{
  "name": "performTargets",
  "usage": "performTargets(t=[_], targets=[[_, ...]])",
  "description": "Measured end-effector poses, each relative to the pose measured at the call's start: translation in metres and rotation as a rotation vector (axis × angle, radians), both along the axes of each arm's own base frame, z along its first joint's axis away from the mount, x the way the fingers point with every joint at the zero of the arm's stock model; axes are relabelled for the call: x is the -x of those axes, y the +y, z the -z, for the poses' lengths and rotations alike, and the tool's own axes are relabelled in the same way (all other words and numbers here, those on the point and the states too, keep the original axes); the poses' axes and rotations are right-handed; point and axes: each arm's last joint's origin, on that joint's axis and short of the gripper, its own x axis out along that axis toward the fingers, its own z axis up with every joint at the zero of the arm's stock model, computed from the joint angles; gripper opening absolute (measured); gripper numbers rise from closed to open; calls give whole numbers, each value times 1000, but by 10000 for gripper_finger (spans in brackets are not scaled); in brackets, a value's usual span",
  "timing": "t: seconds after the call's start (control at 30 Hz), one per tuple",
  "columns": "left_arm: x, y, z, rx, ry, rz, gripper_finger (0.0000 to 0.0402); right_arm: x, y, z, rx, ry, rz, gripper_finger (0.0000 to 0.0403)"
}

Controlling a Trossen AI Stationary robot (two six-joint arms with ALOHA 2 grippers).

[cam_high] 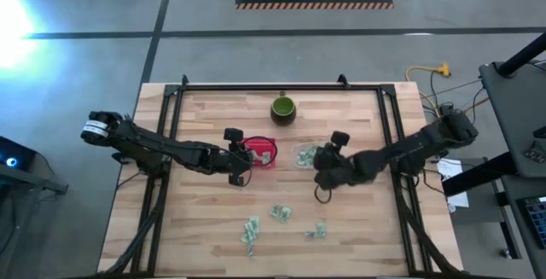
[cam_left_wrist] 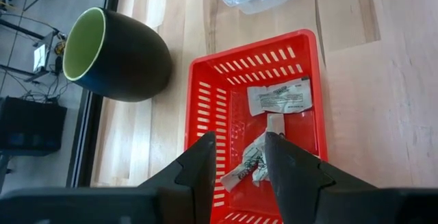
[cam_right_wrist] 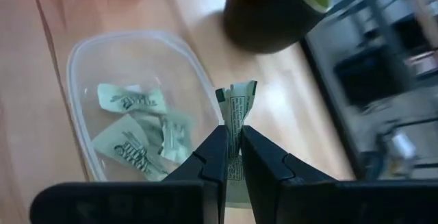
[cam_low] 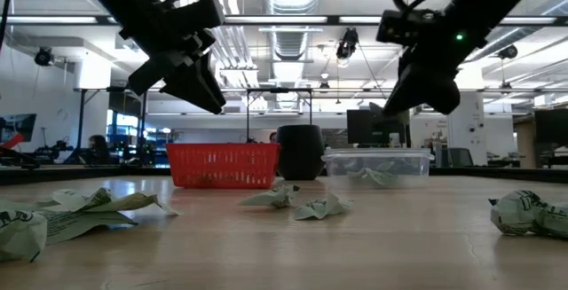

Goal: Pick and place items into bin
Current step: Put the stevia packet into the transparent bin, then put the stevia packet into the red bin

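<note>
The wooden table is carrying everything, with both dark arms reaching in over its middle. The red basket is sitting near the table's centre, and the left gripper is hanging just above it with its fingers spread apart and nothing between them; a few wrapped pieces are lying inside the basket. Behind the basket, towards the far edge, the dark green cup is standing upright. Just to the right of the basket, a clear plastic container is holding several more green-and-white packets, and the right gripper is hovering over its rim, pinching one pale green-and-white wrapped packet upright between its closed fingers. The remaining items are lying scattered loose on the near part of the table, well apart from both containers, some crumpled pieces showing close in the low view.
</note>
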Motion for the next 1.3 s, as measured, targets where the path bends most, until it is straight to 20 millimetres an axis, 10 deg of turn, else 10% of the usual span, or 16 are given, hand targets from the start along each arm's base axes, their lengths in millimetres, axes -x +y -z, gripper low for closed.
performTargets(t=[0.73,1.3], targets=[[0,0,0,0,0,-1,109,-14,-45,-4,-246,-15,-13,34],[-4,-5,-1,162,-52,69,109,-14,-43,-4,-222,12,-54,151]])
